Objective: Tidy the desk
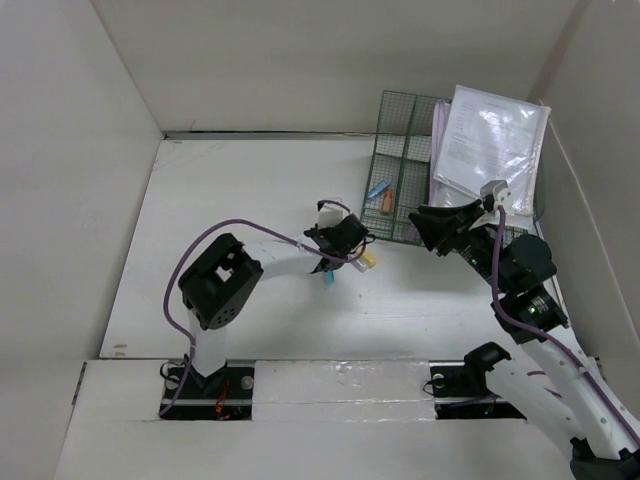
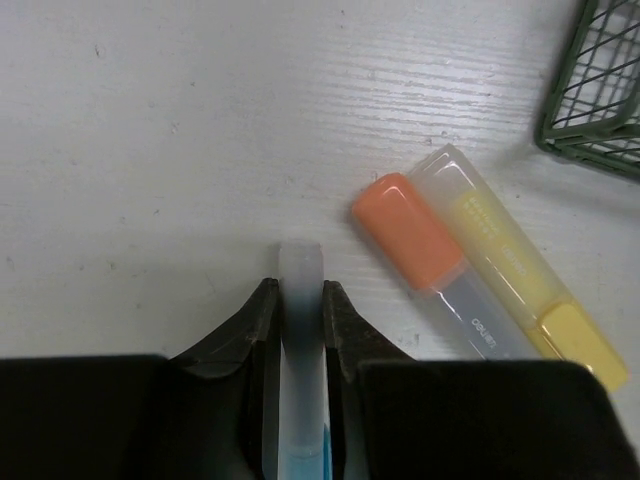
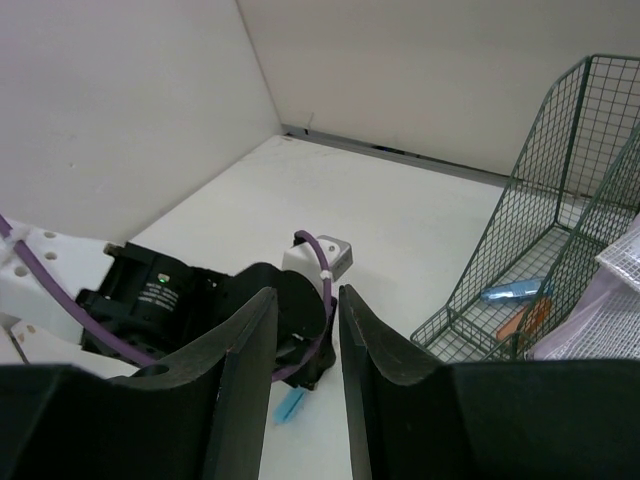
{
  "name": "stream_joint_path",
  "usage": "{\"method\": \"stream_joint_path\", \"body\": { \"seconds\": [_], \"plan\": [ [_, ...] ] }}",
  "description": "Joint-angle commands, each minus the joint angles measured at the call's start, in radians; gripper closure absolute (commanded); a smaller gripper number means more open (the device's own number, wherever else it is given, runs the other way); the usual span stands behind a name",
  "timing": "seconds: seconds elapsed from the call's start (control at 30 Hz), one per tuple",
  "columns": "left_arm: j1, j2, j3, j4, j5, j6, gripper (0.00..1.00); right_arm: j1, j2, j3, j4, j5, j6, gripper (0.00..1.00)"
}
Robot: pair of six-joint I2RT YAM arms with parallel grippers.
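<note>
Peering past our left jaws, clamped on a clear-capped blue pen [image 2: 300,290] whose barrel the lower frame edge cuts off, we see the white counter [image 2: 150,130] beneath them lying open toward upper left, the orange-capped highlighter [image 2: 410,232] and yellow highlighter [image 2: 525,285] touching at right, and the mesh rack [image 2: 590,152] cropped at upper right; our right jaws are parted, empty.

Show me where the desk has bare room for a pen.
Free: the desk's far-left stretch, between the left wall panel and the left arm. Crowded: beside the rack's near corner, with two highlighters, the left end effector and the right end effector.
</note>
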Motion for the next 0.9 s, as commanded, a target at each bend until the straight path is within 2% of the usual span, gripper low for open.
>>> {"method": "stream_joint_path", "body": {
  "seconds": [0.0,0.1,0.27,0.43,0.53,0.57,0.7,0.87],
  "plan": [
    [-0.002,-0.158,-0.005,0.003,-0.007,0.001,1.0,0.008,-0.014,-0.004,0.055,-0.015,0.005,0.64],
    [-0.013,-0.246,-0.014,0.108,0.033,0.05,1.0,0.008,-0.018,-0.006,0.052,-0.009,0.004,0.63],
    [-0.024,-0.335,-0.048,0.432,0.116,0.134,1.0,0.008,-0.04,-0.009,0.051,0.005,0.001,0.64],
    [-0.024,-0.272,-0.042,0.76,0.196,0.249,1.0,0.008,-0.058,-0.015,0.048,0.022,0.001,0.64],
    [-0.024,-0.205,0.015,0.881,0.265,0.315,1.0,0.008,-0.058,-0.015,0.048,0.027,-0.001,0.64],
    [-0.024,-0.122,0.063,0.9,0.292,0.342,1.0,0.017,-0.061,-0.015,0.048,0.03,-0.002,0.64],
    [-0.005,-0.018,0.163,0.92,0.389,0.373,1.0,0.017,-0.069,-0.018,0.048,0.037,-0.004,0.64],
    [-0.005,0.084,0.253,0.981,0.433,0.408,1.0,0.017,-0.074,-0.018,0.046,0.037,-0.007,0.64]
  ]
}}
